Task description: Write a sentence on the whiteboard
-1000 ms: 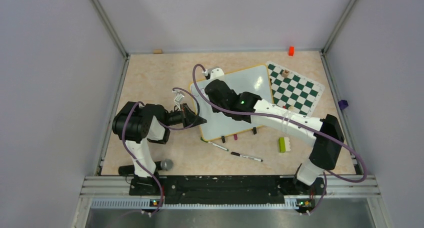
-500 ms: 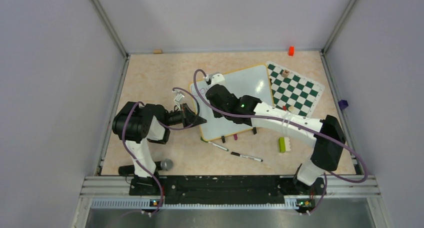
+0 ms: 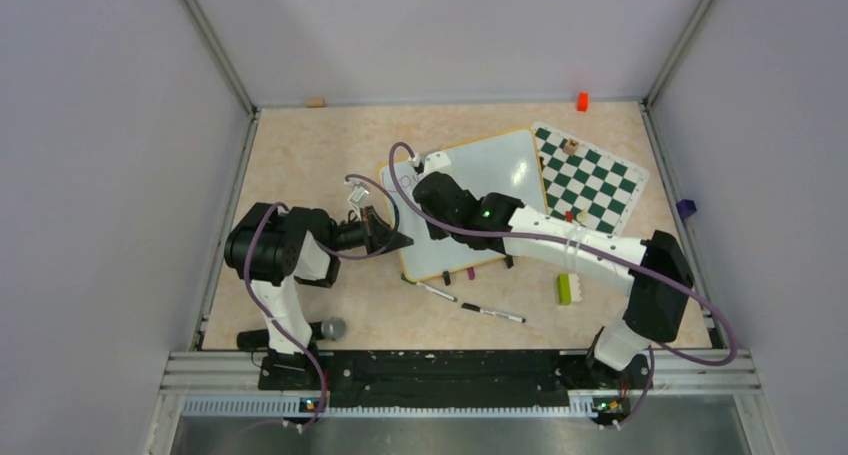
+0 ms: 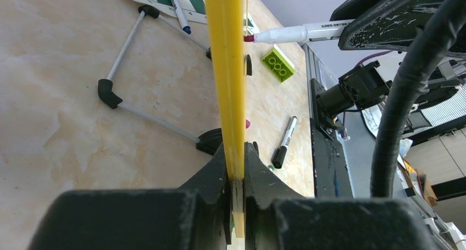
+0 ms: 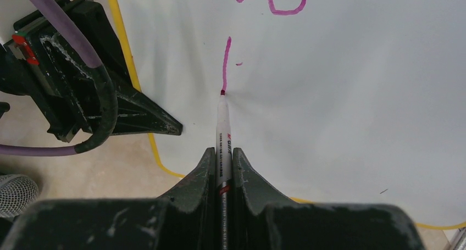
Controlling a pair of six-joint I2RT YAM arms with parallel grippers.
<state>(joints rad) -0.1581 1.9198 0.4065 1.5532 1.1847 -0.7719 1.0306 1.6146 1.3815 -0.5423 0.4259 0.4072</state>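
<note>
Left of centre in the top view, the left gripper (image 3: 388, 238) was clamped on the left edge of the whiteboard (image 3: 510, 160). The left wrist view showed its jaws pressed together on the yellow frame (image 4: 228, 68), which ran straight up the middle of that picture. The wire stand (image 4: 159, 122) lay to the left of the frame on the table. The board filled the centre of the top view, with its black clip feet at its lower edge.

In the right wrist view, the right gripper (image 5: 222, 151) was closed on a marker (image 5: 222, 123). The marker's long axis ran up the picture, in line with the fingers. Its tip touched the board at the lower end of one short vertical purple stroke (image 5: 226, 63), with a small dot just to the stroke's right. The first line of the sentence (image 5: 286, 11) crossed the top edge of that picture, cut off by the frame.

The right arm was therefore the writing arm, and the left arm only steadied the board. The unwritten surface lay to the right of the tip and below the first line. The second line probably had to run rightward from this stroke, away from the clamped edge.

At the right of the top view, the chess mat (image 3: 585, 175) touched the board's right edge.
</note>
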